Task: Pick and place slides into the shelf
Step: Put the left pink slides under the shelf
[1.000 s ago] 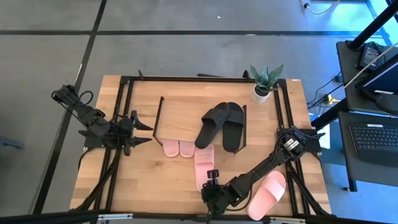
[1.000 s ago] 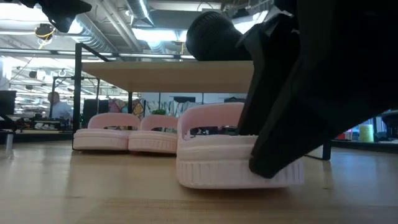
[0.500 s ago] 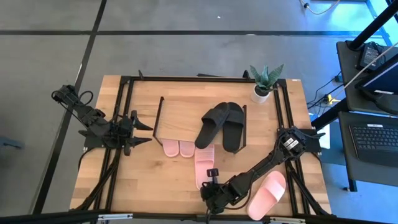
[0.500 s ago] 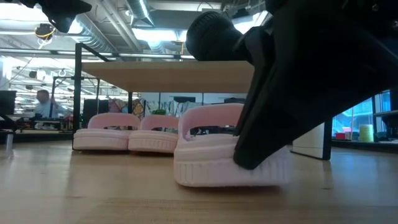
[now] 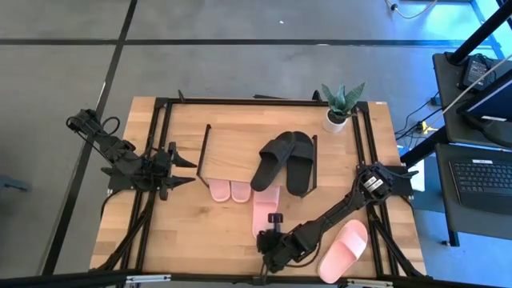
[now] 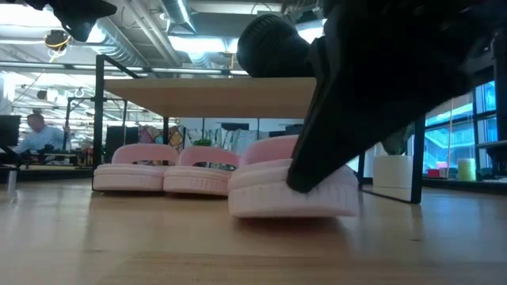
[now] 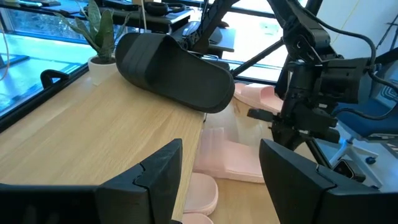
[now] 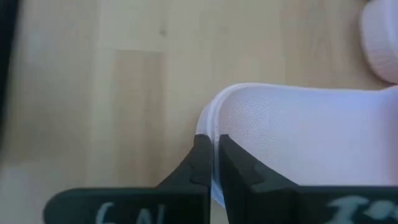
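Both arms matte black – chunky angular links, round joint housings. Left arm (image 5: 120, 156) has a black cable loop at its 10 o'clock end. Right arm (image 5: 352, 204) has a white label w/ dark marks near its base. Right fingers (image 8: 205, 162) – thin flat black blades, white lettering on the body below.

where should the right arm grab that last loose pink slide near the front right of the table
Take the loose pink slide by the thin heel edge of its sole, coming in low from the front table edge. It lies flat, strap end toward the shelf, so that rim is exposed, as on the slide the right gripper holds.
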You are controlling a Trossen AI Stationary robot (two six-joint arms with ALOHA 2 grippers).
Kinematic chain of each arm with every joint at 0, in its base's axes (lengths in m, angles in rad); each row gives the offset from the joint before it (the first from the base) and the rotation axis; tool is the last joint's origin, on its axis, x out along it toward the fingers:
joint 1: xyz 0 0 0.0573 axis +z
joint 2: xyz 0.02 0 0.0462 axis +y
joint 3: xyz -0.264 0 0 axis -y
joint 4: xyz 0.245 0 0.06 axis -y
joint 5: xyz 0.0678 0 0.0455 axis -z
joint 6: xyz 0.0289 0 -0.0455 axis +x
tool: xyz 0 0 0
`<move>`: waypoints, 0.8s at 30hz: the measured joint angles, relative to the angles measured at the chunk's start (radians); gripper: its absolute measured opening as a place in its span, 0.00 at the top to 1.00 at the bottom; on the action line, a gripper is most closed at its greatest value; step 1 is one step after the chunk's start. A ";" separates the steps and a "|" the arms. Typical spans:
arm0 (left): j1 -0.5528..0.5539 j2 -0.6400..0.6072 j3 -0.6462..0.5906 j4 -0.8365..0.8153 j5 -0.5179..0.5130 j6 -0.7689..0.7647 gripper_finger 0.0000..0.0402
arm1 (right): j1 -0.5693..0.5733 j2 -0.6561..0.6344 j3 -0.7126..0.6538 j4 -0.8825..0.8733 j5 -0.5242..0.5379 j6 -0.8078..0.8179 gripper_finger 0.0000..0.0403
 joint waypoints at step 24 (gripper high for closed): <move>0.000 0.000 0.000 0.000 0.000 0.000 0.49 | -0.130 0.000 0.015 -0.155 0.144 -0.232 0.96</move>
